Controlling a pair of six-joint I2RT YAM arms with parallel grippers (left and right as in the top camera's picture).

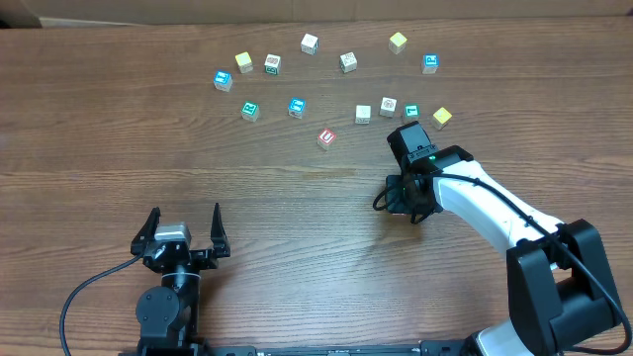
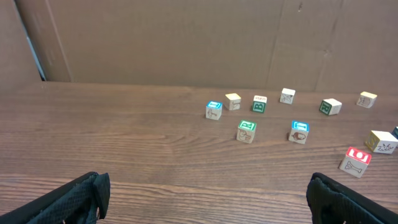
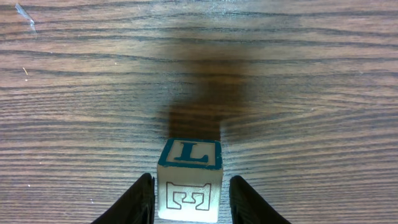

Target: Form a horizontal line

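Note:
My right gripper [image 1: 406, 203] [image 3: 193, 202] points down at the table, its fingers on either side of a whitish cube with a teal "L" [image 3: 189, 180]. Neither finger touches the cube and a narrow gap shows at each finger. In the overhead view the arm hides this cube. Two whitish cubes [image 1: 363, 114] [image 1: 388, 106] and a teal-marked cube [image 1: 411, 112] lie in a loose row with gaps behind the gripper. My left gripper [image 1: 184, 225] [image 2: 205, 199] is open and empty near the front edge.
Loose cubes are scattered at the back: a red-marked one [image 1: 326, 138] [image 2: 355, 162], blue-marked ones [image 1: 223, 80] [image 1: 297, 107] [image 1: 430, 63] and yellow ones [image 1: 243, 61] [image 1: 398, 42] [image 1: 442, 118]. A cardboard wall [image 2: 186, 37] stands behind the table.

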